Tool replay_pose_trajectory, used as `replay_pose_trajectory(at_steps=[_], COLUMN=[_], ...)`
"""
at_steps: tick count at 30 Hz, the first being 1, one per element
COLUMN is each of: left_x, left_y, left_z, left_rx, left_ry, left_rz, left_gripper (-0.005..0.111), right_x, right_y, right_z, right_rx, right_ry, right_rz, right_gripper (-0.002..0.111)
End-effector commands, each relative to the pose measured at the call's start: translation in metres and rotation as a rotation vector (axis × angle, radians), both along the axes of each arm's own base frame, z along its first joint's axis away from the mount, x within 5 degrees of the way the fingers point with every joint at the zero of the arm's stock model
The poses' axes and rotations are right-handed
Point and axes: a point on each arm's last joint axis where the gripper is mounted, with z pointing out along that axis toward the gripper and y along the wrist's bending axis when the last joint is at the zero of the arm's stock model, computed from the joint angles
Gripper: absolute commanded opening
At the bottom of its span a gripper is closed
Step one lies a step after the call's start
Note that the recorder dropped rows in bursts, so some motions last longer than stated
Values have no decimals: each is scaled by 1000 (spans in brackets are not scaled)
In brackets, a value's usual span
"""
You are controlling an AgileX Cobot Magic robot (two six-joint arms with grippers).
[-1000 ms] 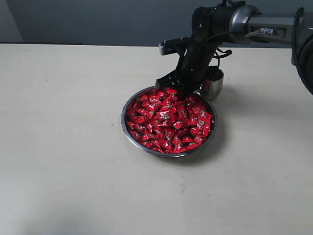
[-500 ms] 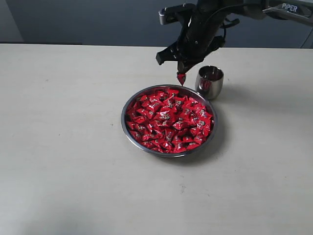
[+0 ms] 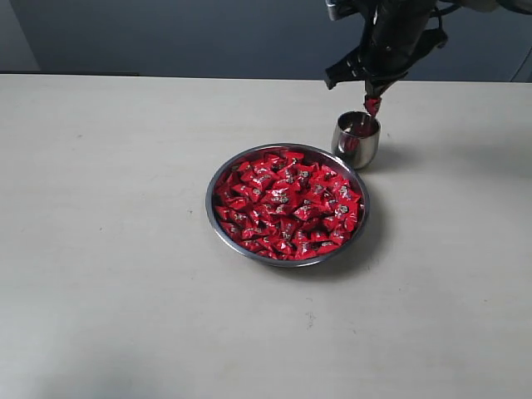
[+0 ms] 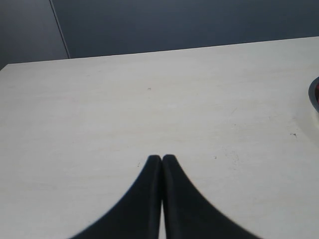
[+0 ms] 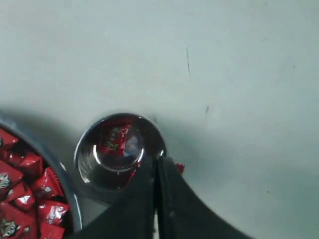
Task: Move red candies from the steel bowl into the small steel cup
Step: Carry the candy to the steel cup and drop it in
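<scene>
The steel bowl [image 3: 211,204] sits mid-table, heaped with red candies [image 3: 287,204]. Just behind its right side stands the small steel cup [image 3: 357,141]. My right gripper [image 3: 371,91] hangs right above the cup's mouth, shut on one red candy [image 3: 371,105] that dangles from its tips. In the right wrist view the shut tips [image 5: 157,162] overlap the cup's rim [image 5: 82,149], a corner of the held candy [image 5: 179,168] sticks out beside them, and a red candy [image 5: 113,139] lies inside the cup. My left gripper [image 4: 162,158] is shut on nothing, over bare table.
The pale table [image 3: 100,208] spreads wide to the left and in front of the bowl. A dark wall runs behind the table's far edge [image 3: 166,76]. The bowl's rim [image 4: 313,92] just shows at the side of the left wrist view.
My right gripper closed on a candy in the bowl, lifted it out, and carried it rightward until it hangs over the cup. The left gripper shows no change.
</scene>
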Motion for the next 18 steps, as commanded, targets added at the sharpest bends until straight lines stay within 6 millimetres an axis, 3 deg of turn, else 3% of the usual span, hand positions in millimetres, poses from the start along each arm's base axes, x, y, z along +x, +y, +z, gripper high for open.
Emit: replay_pose_trajectory(at_steps=[1,9,18], left_x=[0,0,0], left_y=[0,0,0], left_z=[0,0,0], left_rx=[2,2,2], left_ry=[-11,-11,-11], left_rz=[0,0,0], left_gripper=[0,0,0], right_x=[5,12,17], right_y=[-2,0,2], right_z=[8,-15,-25], right_rx=[102,89,94], right_ry=[-19,-4,-14], right_rz=[21,27,29], right_gripper=[-1,-1,-1])
